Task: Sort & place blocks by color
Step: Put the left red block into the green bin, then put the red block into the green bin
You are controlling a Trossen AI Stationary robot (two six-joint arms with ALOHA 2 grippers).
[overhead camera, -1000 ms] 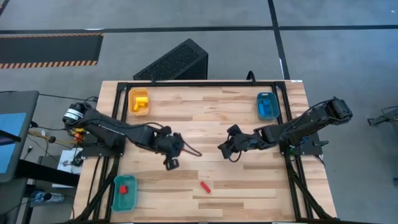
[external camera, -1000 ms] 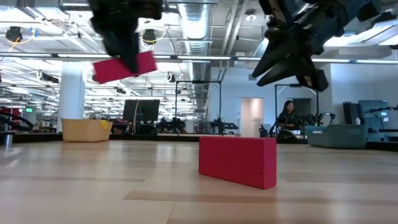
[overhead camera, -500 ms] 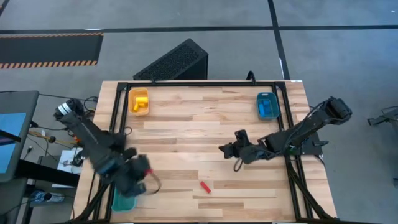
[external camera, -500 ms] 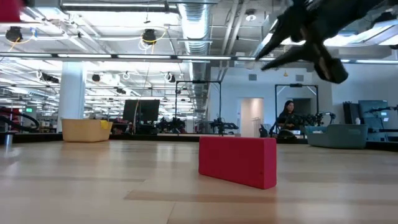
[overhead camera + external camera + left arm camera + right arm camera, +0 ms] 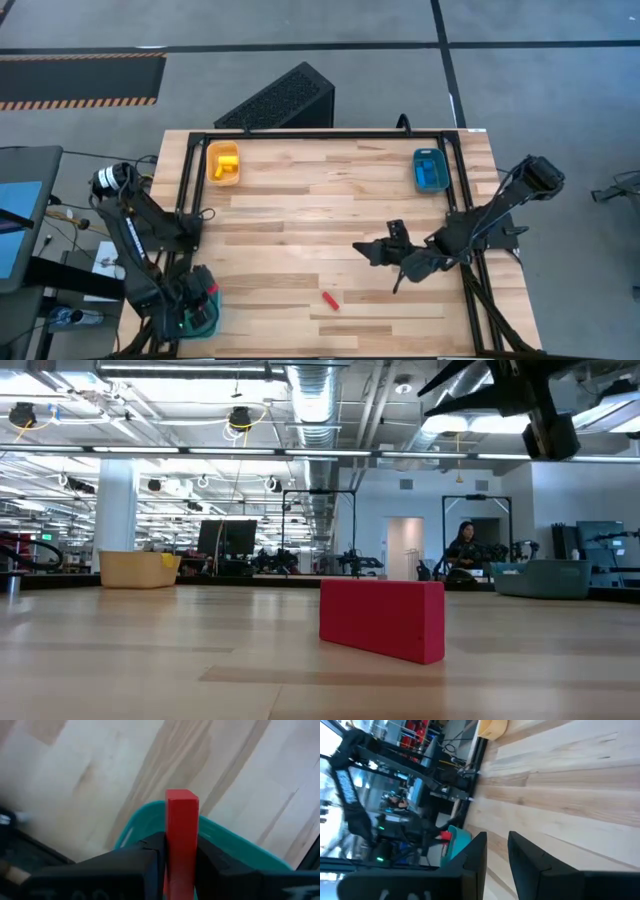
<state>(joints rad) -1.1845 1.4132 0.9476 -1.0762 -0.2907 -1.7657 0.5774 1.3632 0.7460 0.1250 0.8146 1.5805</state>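
My left gripper (image 5: 200, 296) hangs over the teal tray (image 5: 190, 322) at the table's near-left corner, shut on a red bar block (image 5: 181, 830). The left wrist view shows the tray's rim (image 5: 145, 820) under the bar. A second red block (image 5: 329, 299) rests on a long narrow side on the table near its near edge and stands large in the low view (image 5: 383, 618). My right gripper (image 5: 378, 243) is open, above the table to the right of and beyond that block, touching nothing. My left gripper pinches the red bar block between its two fingers, one finger (image 5: 145, 855) on each long side. The bar's free end (image 5: 182, 797) sticks out past the fingertips. It is lifted clear, above the teal tray.
A yellow tray (image 5: 223, 163) with yellow blocks sits at the far left, a blue tray (image 5: 430, 168) with blue blocks at the far right. Bare wood lies between them. A person (image 5: 463, 552) stands in the room beyond the table.
My left gripper has swung, still shut on the red bar, from the table's middle toward the near-left corner and now stands over the teal tray. My right gripper has drifted a little toward the near edge and the right. The red block on the table has not moved.
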